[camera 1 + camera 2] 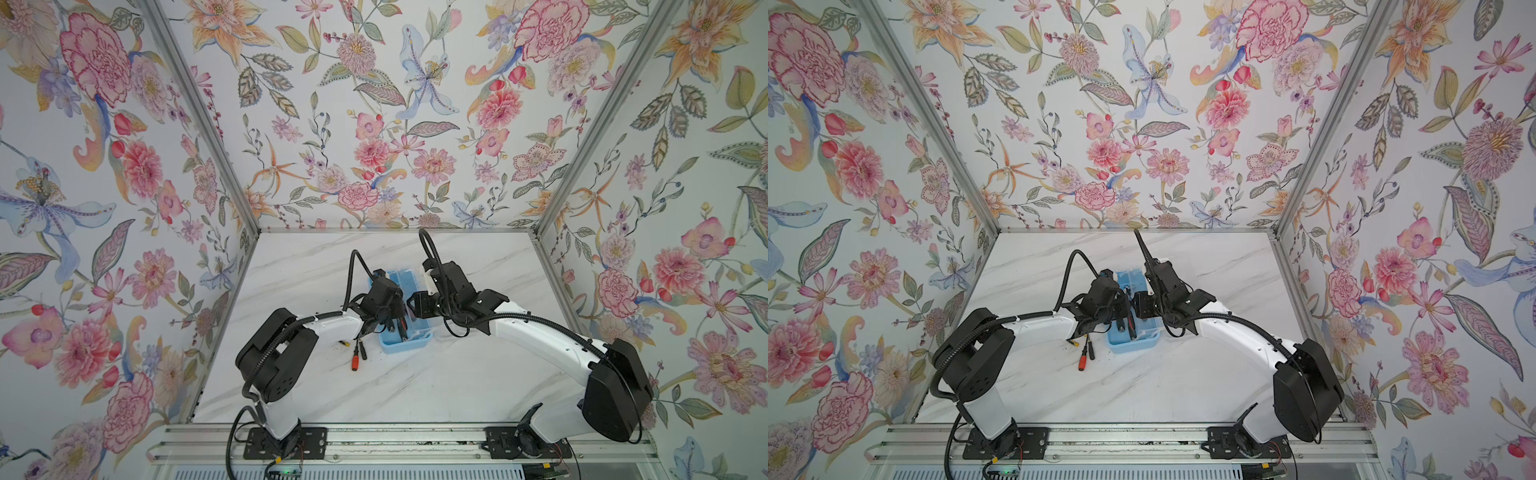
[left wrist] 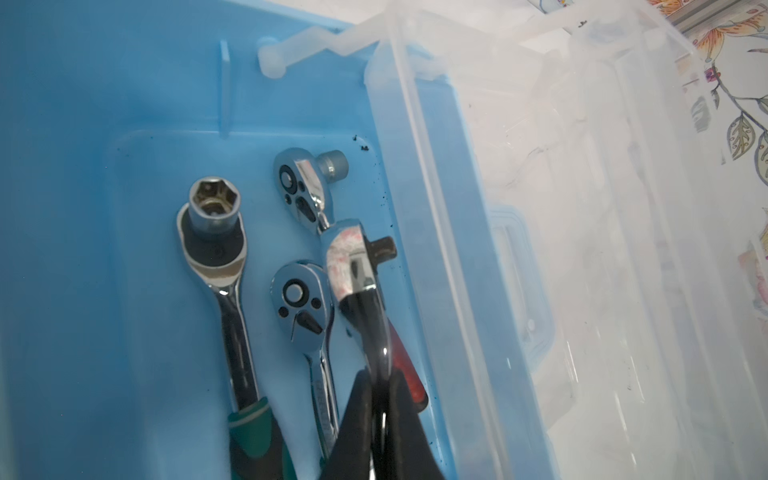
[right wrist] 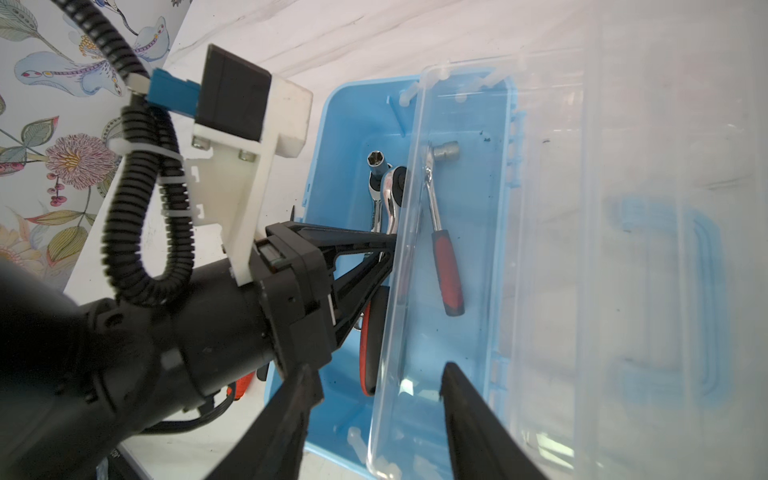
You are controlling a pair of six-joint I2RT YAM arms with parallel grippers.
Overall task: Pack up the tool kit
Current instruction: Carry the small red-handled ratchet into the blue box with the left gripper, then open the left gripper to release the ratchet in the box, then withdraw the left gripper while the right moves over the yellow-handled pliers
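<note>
Reaching into the tool kit [image 2: 124, 83], left pincer [image 2: 380, 380] grips a ratchet [image 2: 353, 266].

Raised lid [image 3: 548, 270] and left arm [image 3: 187, 332] crowd the box [image 3: 345, 137]; ratchets [image 2: 232, 291] cover its floor.

In a top view, cannot see the middle of the tool kit [image 1: 409, 345], covered by both wrists [image 1: 382, 295]. At 7 to 8 o'clock from it, cannot name the orange-handled tool [image 1: 355, 365], too small. Cannot follow the held ratchet [image 2: 353, 266] past the jaws of the left gripper [image 2: 378, 382]. Through the lid [image 3: 623, 208], only a blur of the blue handle [image 3: 706, 307].
</note>
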